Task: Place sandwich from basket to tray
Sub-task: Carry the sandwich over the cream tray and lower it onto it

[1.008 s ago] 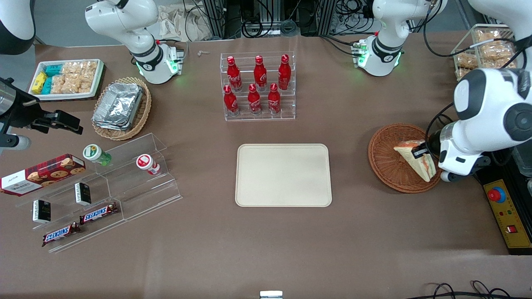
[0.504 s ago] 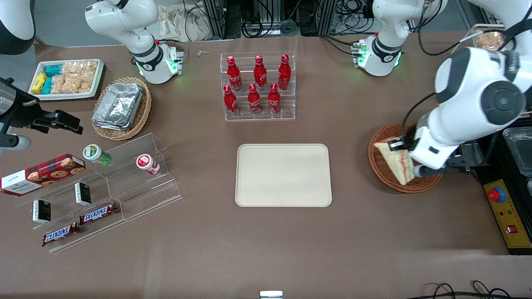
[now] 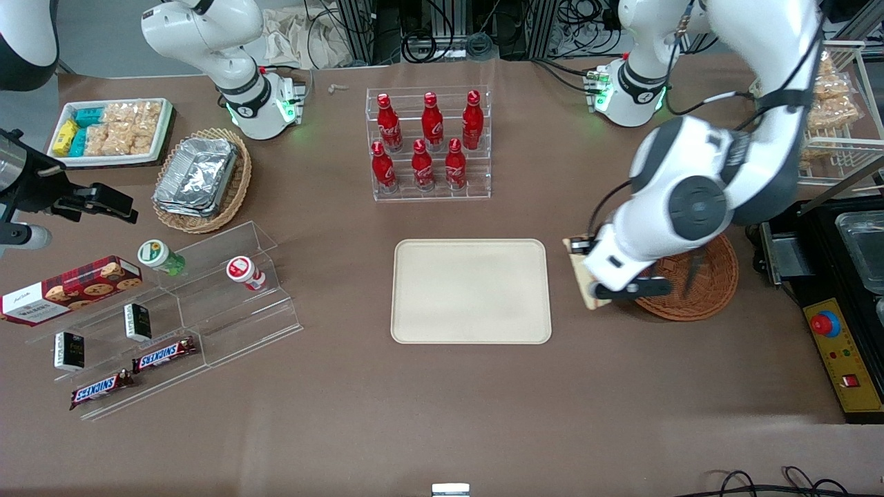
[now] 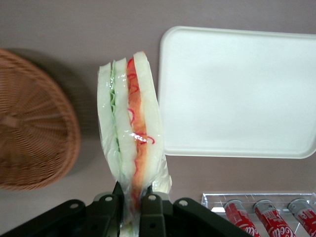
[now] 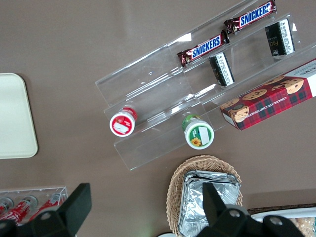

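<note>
- The left arm's gripper [image 4: 131, 205] carries the sandwich [image 4: 132, 133] in the air, its black fingers [image 4: 150, 210] pinched narrow on the wedge's wrapped end.
- The sandwich is a slim triangular wedge of pale bread in glossy clear film, with green, orange and red filling running in stripes along its cut edge.
- In the front view the sandwich [image 3: 585, 276] hangs above the bare brown table between the basket [image 3: 711, 276] and the tray [image 3: 471, 290], clear of both, mostly hidden by the white arm.
- The basket [image 4: 29, 123] is round and shallow, woven of reddish-brown wicker in close rings; nothing shows in the part of its bowl that is visible.
- The tray [image 4: 237, 94] is a flat, smooth cream rectangle with rounded corners and a low rim, its surface bare.
- Farther from the front camera than the tray, a clear acrylic rack [image 3: 428, 141] holds six red bottles in two stepped rows.
- Toward the parked arm's end, a tan oval basket [image 3: 241, 179] holds crinkled foil containers.
</note>
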`<state>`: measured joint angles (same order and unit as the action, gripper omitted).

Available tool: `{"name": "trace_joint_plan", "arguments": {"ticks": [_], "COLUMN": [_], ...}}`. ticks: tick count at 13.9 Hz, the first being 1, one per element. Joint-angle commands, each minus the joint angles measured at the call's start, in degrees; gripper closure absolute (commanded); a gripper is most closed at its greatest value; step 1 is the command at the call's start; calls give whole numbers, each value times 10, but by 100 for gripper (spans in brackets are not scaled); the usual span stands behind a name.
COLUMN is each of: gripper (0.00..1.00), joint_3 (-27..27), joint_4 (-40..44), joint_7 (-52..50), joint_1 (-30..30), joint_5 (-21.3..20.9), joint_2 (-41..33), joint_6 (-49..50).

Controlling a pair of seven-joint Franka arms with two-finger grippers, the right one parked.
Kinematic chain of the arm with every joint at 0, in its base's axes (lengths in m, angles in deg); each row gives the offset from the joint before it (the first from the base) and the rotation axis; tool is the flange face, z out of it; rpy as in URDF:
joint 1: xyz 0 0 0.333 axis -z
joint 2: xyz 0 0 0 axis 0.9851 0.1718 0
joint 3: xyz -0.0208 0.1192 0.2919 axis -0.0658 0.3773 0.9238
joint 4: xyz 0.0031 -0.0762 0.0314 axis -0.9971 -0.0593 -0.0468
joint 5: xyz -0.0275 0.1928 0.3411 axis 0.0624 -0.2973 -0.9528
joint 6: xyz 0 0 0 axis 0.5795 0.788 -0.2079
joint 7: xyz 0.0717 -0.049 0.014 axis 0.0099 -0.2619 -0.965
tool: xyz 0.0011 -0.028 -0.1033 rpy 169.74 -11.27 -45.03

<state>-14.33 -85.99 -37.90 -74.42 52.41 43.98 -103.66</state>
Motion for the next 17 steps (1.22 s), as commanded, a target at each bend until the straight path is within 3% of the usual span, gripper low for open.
{"name": "trace_joint_plan", "arguments": {"ticks": [1,4,15,16,17], "gripper": [100,100,100,87,65], "joint_3": [2,2,2,2,2], "joint_4": [20,21,20,20,20], "joint_7": [6,-2,1,1,-1], "joint_1": [26,51,63,63,63], "joint_5": [-12,-40,-42,-41,-41], "joint_2": [45,88,185,187,187], "joint_6": [-21,-55,-148,-149,-149]}}
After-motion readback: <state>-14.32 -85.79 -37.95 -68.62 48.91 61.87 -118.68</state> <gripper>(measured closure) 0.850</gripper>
